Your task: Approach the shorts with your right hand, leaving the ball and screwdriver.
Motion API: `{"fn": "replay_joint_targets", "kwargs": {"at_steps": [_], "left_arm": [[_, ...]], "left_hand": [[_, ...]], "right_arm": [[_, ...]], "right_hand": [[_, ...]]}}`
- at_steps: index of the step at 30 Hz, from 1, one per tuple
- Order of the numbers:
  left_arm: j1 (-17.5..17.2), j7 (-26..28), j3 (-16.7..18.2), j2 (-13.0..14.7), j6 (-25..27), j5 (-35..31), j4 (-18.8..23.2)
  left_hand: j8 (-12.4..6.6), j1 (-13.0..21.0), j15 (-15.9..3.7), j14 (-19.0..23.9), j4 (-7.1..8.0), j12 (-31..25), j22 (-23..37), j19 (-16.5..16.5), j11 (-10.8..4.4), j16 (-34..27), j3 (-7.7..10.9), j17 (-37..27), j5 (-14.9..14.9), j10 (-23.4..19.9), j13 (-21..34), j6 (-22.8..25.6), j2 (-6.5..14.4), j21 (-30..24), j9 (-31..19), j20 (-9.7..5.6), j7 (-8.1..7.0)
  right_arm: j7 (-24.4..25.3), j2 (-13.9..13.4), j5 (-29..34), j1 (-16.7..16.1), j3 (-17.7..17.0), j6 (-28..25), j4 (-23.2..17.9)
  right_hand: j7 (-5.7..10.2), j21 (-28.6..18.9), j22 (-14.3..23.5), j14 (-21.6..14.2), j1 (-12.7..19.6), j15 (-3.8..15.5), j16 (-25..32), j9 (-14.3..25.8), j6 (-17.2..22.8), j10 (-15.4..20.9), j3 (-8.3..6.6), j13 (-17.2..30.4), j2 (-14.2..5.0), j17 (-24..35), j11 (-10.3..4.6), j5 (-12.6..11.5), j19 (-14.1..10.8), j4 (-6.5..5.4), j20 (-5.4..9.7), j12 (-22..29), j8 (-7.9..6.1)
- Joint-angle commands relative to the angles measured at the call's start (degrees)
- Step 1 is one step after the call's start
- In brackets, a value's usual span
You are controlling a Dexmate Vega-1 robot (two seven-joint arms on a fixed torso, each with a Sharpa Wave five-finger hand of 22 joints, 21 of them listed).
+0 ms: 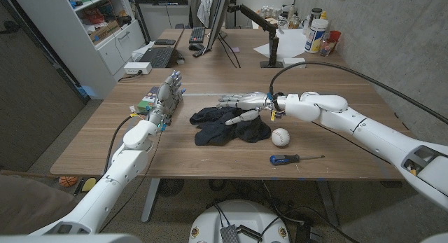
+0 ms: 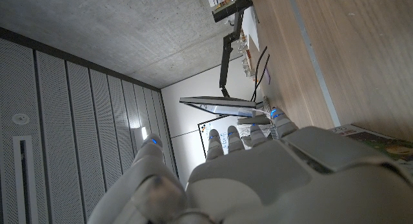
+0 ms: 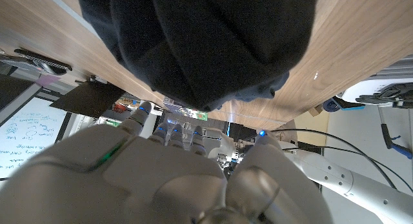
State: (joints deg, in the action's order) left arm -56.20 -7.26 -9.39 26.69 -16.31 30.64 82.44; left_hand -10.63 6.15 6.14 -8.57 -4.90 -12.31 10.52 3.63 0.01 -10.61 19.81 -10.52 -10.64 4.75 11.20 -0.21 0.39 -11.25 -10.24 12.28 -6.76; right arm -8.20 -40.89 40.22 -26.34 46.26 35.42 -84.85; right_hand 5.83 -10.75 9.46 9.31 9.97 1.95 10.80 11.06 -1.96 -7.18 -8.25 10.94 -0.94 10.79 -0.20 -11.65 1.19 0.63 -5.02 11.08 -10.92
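Observation:
Dark crumpled shorts (image 1: 227, 126) lie in the middle of the wooden table (image 1: 210, 89). My right hand (image 1: 245, 103) hovers over their far edge, fingers stretched toward the left and holding nothing. In the right wrist view the shorts (image 3: 206, 43) spread close in front of my right hand (image 3: 174, 166). A white ball (image 1: 281, 136) sits just right of the shorts, and a blue-handled screwdriver (image 1: 294, 159) lies nearer the front edge. My left hand (image 1: 168, 96) stands on its edge at the left, fingers apart and empty.
A small green and white box (image 1: 145, 103) sits by my left hand. A keyboard (image 1: 157, 57), monitor arm and bottles (image 1: 316, 33) stand at the back. A black cable (image 1: 336, 68) arcs over my right arm.

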Motion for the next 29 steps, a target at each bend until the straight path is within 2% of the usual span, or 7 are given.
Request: {"fn": "replay_joint_targets", "kwargs": {"at_steps": [1,15,29], "left_arm": [[-0.04,-0.05,0.20,-0.04,-0.48,0.05,-0.38],[-0.48,-0.12,0.36,0.17,-0.30,0.25,-0.02],[0.45,-0.40,0.19,-0.42,-1.04,0.12,-1.51]], "left_hand": [[-0.30,-0.17,0.06,-0.58,-0.30,-0.24,0.11,0.34,0.15,-0.32,0.10,-0.19,-0.11,0.03,0.18,0.48,0.49,-0.21,-0.22,0.01,-0.01],[-0.30,-0.20,0.03,-0.58,-0.35,-0.27,0.11,0.35,0.17,-0.33,0.08,-0.19,-0.11,-0.07,0.18,0.49,0.52,-0.22,-0.22,0.00,0.02],[-0.28,-0.22,0.03,-0.61,-0.40,-0.25,0.12,0.35,0.14,-0.33,0.07,-0.19,-0.12,-0.03,0.18,0.45,0.55,-0.23,-0.22,0.00,-0.01]], "right_arm": [[-0.85,0.04,-0.29,-0.42,0.23,-0.38,-0.27],[-1.30,0.10,0.12,-0.37,0.52,-0.54,-0.22],[-2.01,0.05,0.30,0.05,0.86,-0.38,0.23]], "right_hand": [[0.09,0.12,0.19,3.92,-0.08,0.23,0.42,0.14,-0.16,-0.09,0.11,0.16,-0.01,0.24,0.16,0.03,0.11,0.19,-0.45,0.19,-0.07],[0.16,0.13,0.19,3.89,-0.12,0.30,0.44,0.14,-0.10,0.01,0.15,0.16,-0.06,0.23,0.24,0.04,0.16,0.24,-0.44,0.27,-0.15],[0.13,0.14,0.19,3.87,-0.17,0.28,0.46,0.15,-0.12,0.04,0.19,0.16,-0.10,0.23,0.23,0.05,0.22,0.29,-0.46,0.31,-0.19]]}}
